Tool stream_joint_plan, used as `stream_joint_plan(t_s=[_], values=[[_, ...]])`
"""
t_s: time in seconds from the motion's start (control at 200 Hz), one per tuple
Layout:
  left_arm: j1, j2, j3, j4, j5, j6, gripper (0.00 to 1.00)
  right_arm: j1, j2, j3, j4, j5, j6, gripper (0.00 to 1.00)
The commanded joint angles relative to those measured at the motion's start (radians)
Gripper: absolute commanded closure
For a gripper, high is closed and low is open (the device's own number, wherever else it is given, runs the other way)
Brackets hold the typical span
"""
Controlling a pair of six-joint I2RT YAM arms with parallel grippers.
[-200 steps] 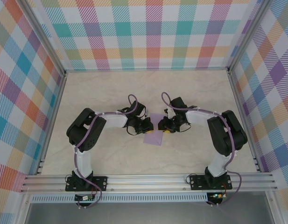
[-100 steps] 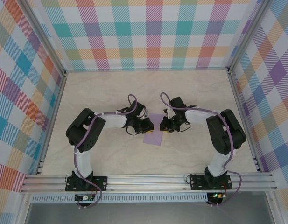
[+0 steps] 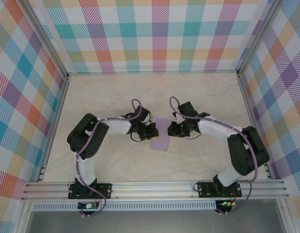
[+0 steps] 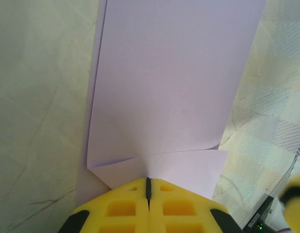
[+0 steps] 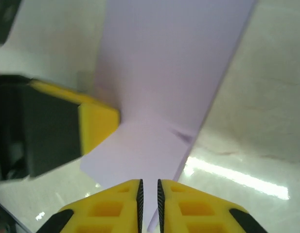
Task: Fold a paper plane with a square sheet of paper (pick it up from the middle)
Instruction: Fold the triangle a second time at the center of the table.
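Top view: the left gripper point(image 3: 152, 130) and the right gripper point(image 3: 170, 130) face each other over the marble-patterned table point(image 3: 106, 97), with the square sheet of paper point(image 3: 161, 139) between their tips and reaching slightly nearer the arm bases. Left wrist view: the yellow jaws are pressed together, leaving a hairline seam that meets the sheet's near edge, where a small folded flap rises to the tips; the rest of the sheet extends straight ahead of the fingers. Right wrist view: the jaws are nearly closed, with a thin slit, over a corner of the sheet, which stretches ahead; the opposite gripper touches its left edge.
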Motion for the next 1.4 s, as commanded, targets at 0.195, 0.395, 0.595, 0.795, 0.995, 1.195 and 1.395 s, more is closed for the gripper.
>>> stream_joint_plan(t_s=[0.195, 0.395, 0.595, 0.795, 0.995, 1.195, 1.395], values=[[-0.012, 0.045, -0.004, -0.144, -0.123, -0.009, 0.98, 0.130, 0.079, 0.002, 0.043, -0.004, 0.090, 1.00], [-0.014, 0.046, -0.013, -0.163, -0.153, -0.020, 1.00, 0.144, 0.167, 0.044, 0.068, -0.022, 0.093, 1.00], [-0.014, 0.054, -0.016, -0.185, -0.184, -0.033, 1.00, 0.144, 0.205, 0.076, 0.075, -0.033, 0.085, 1.00], [-0.014, 0.070, -0.016, -0.208, -0.216, -0.055, 1.00, 0.144, 0.249, 0.093, 0.050, -0.018, 0.055, 1.00], [-0.014, 0.085, -0.020, -0.272, -0.261, -0.055, 1.00, 0.142, 0.224, 0.026, 0.010, -0.034, -0.013, 1.00], [-0.011, 0.107, -0.029, -0.282, -0.276, -0.065, 1.00, 0.142, 0.163, -0.059, -0.037, -0.072, -0.040, 1.00], [-0.009, 0.121, -0.029, -0.284, -0.280, -0.073, 1.00, 0.142, 0.108, -0.120, -0.083, -0.060, -0.043, 1.00]])
